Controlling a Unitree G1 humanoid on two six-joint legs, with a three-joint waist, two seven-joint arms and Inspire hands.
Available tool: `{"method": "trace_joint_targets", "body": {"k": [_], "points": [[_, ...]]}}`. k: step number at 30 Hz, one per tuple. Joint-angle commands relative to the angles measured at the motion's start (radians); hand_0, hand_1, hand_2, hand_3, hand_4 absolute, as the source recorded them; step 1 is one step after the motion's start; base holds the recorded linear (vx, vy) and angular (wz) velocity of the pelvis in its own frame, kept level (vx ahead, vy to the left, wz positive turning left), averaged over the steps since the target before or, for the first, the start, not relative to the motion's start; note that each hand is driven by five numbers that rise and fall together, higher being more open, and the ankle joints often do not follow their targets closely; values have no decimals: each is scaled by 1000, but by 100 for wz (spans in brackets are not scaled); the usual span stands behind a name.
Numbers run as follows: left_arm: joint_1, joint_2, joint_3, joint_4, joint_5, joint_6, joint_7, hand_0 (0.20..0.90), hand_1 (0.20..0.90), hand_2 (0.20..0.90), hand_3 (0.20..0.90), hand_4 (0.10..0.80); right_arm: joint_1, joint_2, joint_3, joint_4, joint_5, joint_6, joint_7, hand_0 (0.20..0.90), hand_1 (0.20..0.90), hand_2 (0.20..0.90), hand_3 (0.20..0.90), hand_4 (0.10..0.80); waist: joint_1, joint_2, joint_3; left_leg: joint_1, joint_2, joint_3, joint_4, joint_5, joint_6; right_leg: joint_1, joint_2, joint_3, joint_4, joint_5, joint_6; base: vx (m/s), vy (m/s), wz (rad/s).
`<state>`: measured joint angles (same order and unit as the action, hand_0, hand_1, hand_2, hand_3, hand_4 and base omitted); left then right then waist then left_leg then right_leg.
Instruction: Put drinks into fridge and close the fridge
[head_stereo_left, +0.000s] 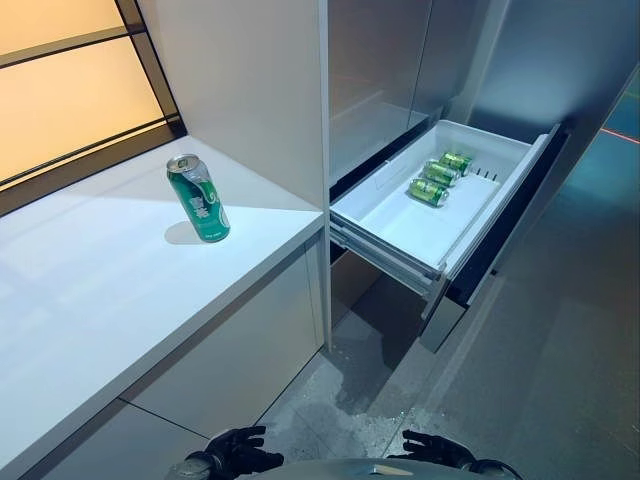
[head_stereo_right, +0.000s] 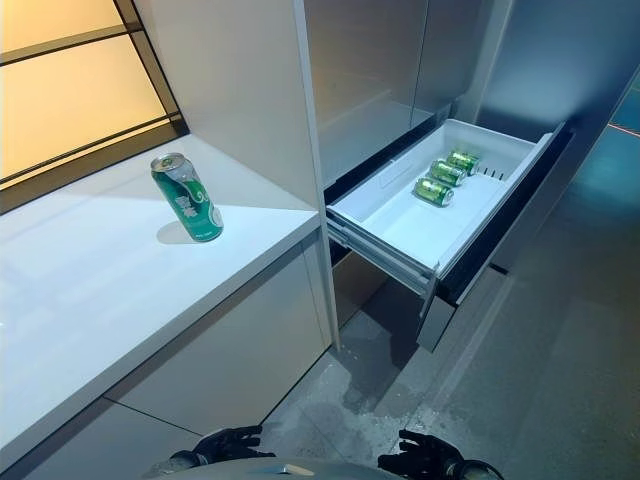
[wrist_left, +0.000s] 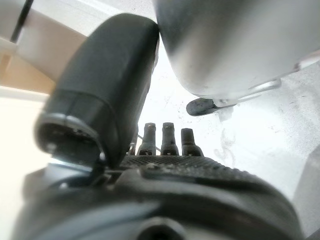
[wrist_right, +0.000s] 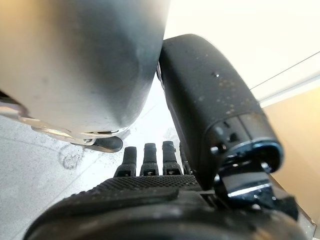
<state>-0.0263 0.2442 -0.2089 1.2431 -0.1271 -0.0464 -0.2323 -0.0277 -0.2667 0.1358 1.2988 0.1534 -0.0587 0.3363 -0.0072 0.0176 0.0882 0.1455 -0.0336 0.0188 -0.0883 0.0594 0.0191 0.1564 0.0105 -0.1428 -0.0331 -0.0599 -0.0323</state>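
A green can (head_stereo_left: 199, 198) stands upright on the white counter (head_stereo_left: 90, 290) near its far right part; it also shows in the right eye view (head_stereo_right: 186, 197). The fridge's white drawer (head_stereo_left: 400, 228) is pulled open to the right of the counter, with green cans (head_stereo_left: 440, 176) lying at its far end. My left hand (head_stereo_left: 235, 452) and right hand (head_stereo_left: 432, 449) hang low at the bottom of the eye views, both empty with relaxed fingers. The left wrist view (wrist_left: 167, 140) and right wrist view (wrist_right: 150, 160) show straight fingers over the floor.
A tall white cabinet panel (head_stereo_left: 250, 90) rises between the counter and the fridge. The grey fridge front (head_stereo_left: 560, 70) stands behind the drawer. An amber window (head_stereo_left: 60, 90) is at the far left. Grey floor (head_stereo_left: 520, 380) lies below the drawer.
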Motion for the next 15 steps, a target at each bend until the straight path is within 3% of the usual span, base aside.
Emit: {"method": "trace_joint_targets", "body": {"k": [1,9,15], "points": [[-20,-23,-17,57,-4,-18,-24,900,900,900,900,800,-38,-4,40,40,-25,-14,17,900,900,900,900,800,-1,-7,3,-17,-29,54,75,-143,24,-57,-6,1,64,-31,59,0,0,0],[-15,-22,-7,50,-40,-68,-16,900,900,900,900,800,-40,-7,36,43,-28,-12,20,900,900,900,900,800,1,-6,4,-15,-29,54,74,-142,23,-54,-5,-1,65,-32,58,0,0,0],[-24,-22,-1,12,-144,-196,-82,900,900,900,900,800,-45,-11,36,38,-30,-5,23,900,900,900,900,800,0,-4,7,-17,-29,54,73,-141,21,-58,-5,1,66,-31,59,0,0,0]]}}
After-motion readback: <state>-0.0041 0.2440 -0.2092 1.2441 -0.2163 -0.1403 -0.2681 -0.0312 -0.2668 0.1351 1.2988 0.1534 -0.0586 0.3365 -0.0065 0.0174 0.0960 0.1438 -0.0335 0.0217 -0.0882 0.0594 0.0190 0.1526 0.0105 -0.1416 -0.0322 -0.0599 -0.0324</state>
